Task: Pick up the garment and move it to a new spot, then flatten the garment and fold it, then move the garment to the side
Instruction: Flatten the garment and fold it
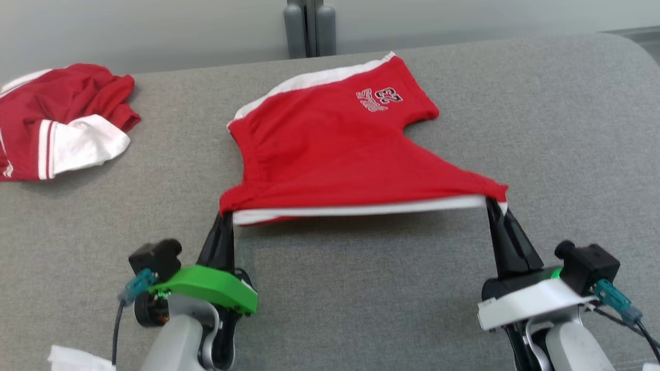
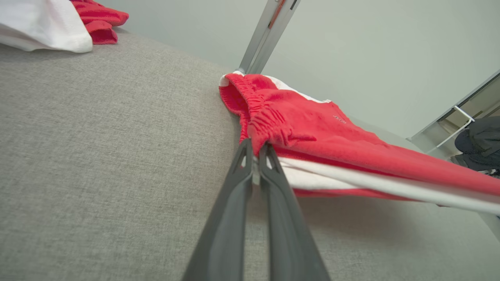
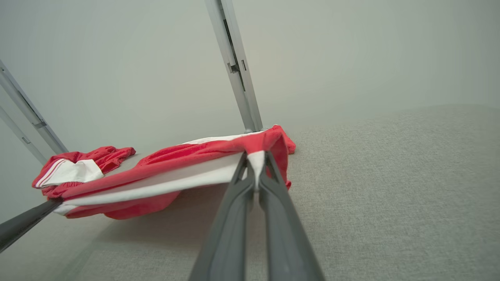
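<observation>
My left claw (image 1: 225,219) is clamped on the near left corner of the shorts (image 1: 335,149), by the gathered waistband. My right claw (image 1: 492,205) is clamped on the near right corner, at the white stripe. Between them the near edge is stretched taut, lifted off the cushion (image 1: 361,288), its long axis running 9 to 3 o'clock. From that edge the shorts slope away toward 12 o'clock, the far part resting on the cushion. I judge a fold would carry this edge toward 12, with both arms equally near. Count: two claws, one pair of shorts, one other garment (image 1: 62,121) at 10 o'clock, well apart
</observation>
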Robot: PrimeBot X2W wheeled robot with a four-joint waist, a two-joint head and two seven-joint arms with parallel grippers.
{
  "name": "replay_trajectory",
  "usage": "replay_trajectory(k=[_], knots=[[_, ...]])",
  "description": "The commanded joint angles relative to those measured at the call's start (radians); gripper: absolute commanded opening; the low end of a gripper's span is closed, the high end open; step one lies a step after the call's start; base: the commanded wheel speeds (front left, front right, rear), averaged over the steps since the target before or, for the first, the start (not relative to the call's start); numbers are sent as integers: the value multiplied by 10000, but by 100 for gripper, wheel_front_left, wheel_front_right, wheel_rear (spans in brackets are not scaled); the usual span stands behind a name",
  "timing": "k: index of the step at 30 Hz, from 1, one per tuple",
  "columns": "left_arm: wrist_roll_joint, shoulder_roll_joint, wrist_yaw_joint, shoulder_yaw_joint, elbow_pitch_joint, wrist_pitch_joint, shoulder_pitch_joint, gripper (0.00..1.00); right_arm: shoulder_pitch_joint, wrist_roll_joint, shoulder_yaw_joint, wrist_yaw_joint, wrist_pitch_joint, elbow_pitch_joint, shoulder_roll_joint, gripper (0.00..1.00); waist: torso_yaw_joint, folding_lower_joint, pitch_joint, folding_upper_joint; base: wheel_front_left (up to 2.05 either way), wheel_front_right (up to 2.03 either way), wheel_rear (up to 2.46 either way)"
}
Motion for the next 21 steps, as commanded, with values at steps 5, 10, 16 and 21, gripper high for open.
replay_trajectory(k=[5, 10, 16, 21], knots=[[-54, 177, 814, -121, -1950, 378, 2168, 0, 1883, 8, -166, -28, -49, -979, -27, 0, 328, 0, -1762, 0, 0, 0, 0], [-59, 396, 1478, -205, -4175, 1016, 3771, 0, 3040, -54, -186, -28, -50, -1882, -51, 0, 337, 0, -2083, 0, 0, 0, 0], [158, 672, 2133, -430, -5912, 1718, 4834, 0, 3747, -146, -150, -28, -48, -2349, -305, 0, 316, 0, -2096, 0, 0, 0, 0], [253, 716, 2413, -612, -6143, 2076, 5084, 0, 3698, -64, -105, -29, -48, -2084, -367, 0, 331, 0, -1967, 0, 0, 0, 0]])
